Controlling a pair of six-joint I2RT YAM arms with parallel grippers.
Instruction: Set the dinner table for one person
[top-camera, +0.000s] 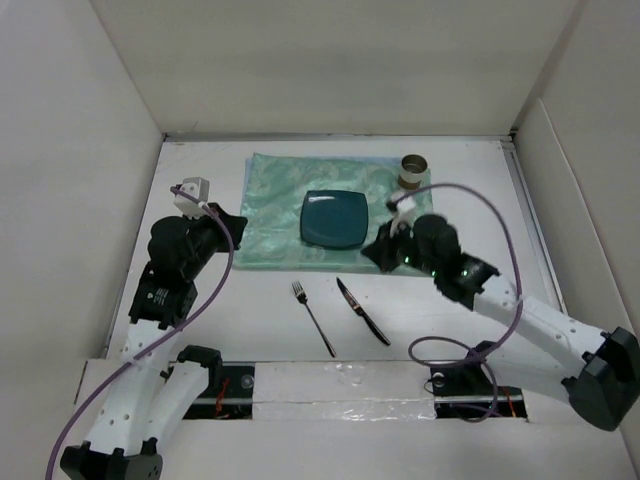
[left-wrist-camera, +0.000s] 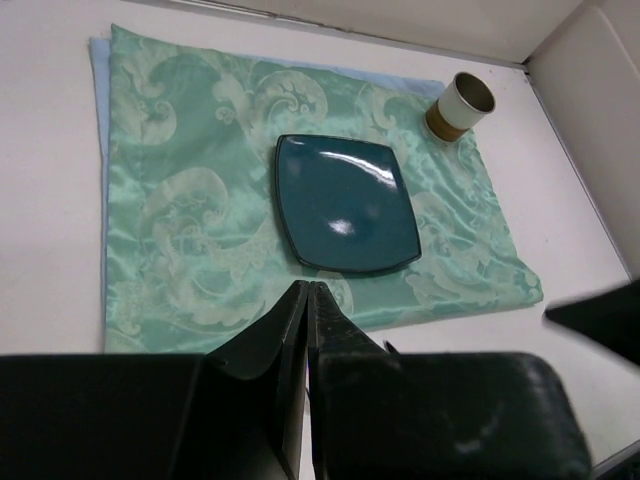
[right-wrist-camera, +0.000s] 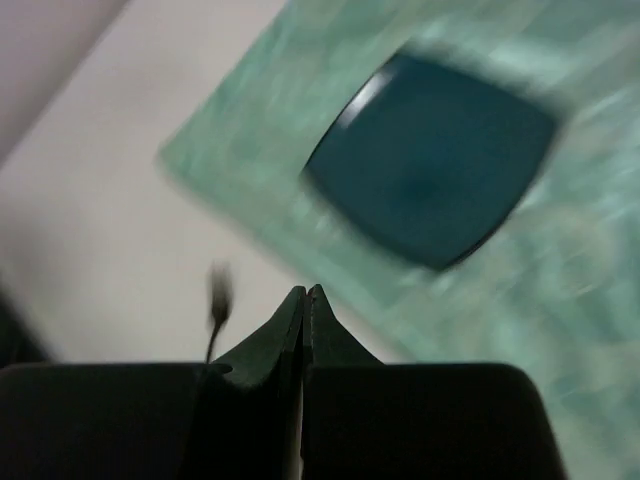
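A teal square plate (top-camera: 335, 219) lies on the pale green patterned placemat (top-camera: 275, 205) on the white dinner table (top-camera: 260, 300); both also show in the left wrist view, the plate (left-wrist-camera: 345, 203) on the placemat (left-wrist-camera: 190, 220). A tan-and-white cup (top-camera: 414, 171) stands at the placemat's back right corner. A fork (top-camera: 312, 317) and a knife (top-camera: 362, 311) lie on the table in front of the placemat. My left gripper (left-wrist-camera: 307, 287) is shut and empty, at the placemat's left edge (top-camera: 238, 220). My right gripper (right-wrist-camera: 308, 291) is shut and empty, hovering by the placemat's near right corner (top-camera: 376, 252). The right wrist view is blurred; the fork head (right-wrist-camera: 219, 292) shows there.
White upright panels (top-camera: 90, 130) border the table on the left, back and right. A purple cable (top-camera: 495, 225) loops from the right arm over the table's right side.
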